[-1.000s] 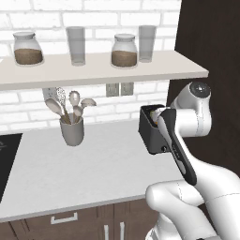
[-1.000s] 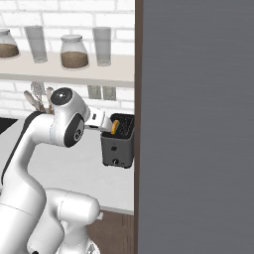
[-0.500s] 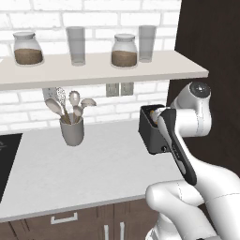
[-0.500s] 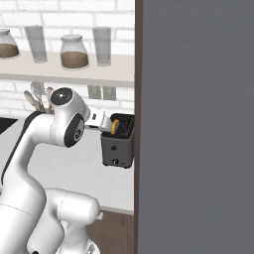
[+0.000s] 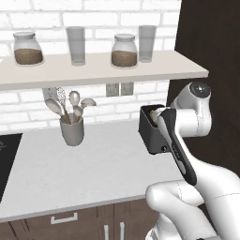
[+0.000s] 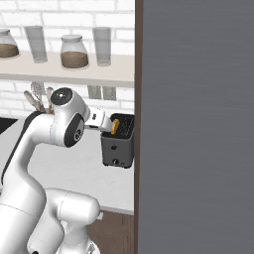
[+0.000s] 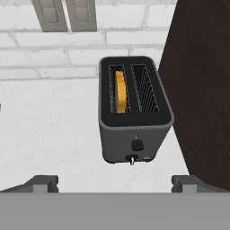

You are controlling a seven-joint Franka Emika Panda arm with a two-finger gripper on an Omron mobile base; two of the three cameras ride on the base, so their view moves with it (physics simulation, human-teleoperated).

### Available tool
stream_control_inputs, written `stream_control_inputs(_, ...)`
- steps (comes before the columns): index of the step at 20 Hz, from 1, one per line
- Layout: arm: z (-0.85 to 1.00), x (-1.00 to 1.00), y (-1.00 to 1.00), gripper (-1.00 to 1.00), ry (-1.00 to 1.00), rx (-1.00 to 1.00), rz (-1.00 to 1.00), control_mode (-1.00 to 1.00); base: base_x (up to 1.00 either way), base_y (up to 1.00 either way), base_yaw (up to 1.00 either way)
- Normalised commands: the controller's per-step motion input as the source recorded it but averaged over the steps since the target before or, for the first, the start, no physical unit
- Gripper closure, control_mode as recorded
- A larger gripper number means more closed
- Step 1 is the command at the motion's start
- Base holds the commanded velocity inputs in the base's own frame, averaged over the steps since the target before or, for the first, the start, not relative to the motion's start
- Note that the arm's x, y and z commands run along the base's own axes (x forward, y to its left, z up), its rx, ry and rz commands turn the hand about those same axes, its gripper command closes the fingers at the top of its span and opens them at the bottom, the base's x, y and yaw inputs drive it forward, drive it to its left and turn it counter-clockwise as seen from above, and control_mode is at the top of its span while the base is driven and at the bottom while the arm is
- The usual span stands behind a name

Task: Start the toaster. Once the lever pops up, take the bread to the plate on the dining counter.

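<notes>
Hand view looks down on the toaster [image 7: 134, 117], a dark boxy unit standing upright on the pale desk [image 7: 49, 130] directly ahead of the tool [image 7: 115, 183], whose two dark fingertips [image 7: 42, 183] sit far apart at the bottom edge, spread wide and holding nothing. The bread [image 7: 120, 91], a golden slice, stands on edge in the slot on the tool's left, sunk mostly below the top; the slot on the right carries only its wire guard. A dark lever and a small pale knob show on the narrow face turned toward the tool. A dark brown cabinet wall [image 7: 202, 90] rises just beside the toaster, on the tool's right. Beyond the toaster, white brick wall [image 7: 54, 54] carries two grey outlet plates [image 7: 65, 15].

Left base view shows the white arm reaching over the toaster [image 5: 151, 133]. Well off to the tool's left, a grey holder of spoons [image 5: 72, 129] stands on the desk. Above, a shelf [image 5: 93, 70] carries two lidded jars [image 5: 124, 50] of brown grains and two empty glasses [image 5: 76, 45].
</notes>
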Motion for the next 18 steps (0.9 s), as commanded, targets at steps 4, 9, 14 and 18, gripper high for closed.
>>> stream_control_inputs(4,0.00,0.00,0.00,-1.00,0.00,0.00,0.00,-1.00,0.00,0.00,0.00)
stream_control_inputs(9,0.00,0.00,0.00,-1.00,0.00,0.00,0.00,-1.00,0.00,0.00,0.00)
stream_control_inputs(14,0.00,0.00,0.00,-1.00,0.00,0.00,0.00,-1.00,0.00,0.00,0.00)
stream_control_inputs(18,0.00,0.00,0.00,-1.00,0.00,0.00,0.00,-1.00,0.00,0.00,0.00)
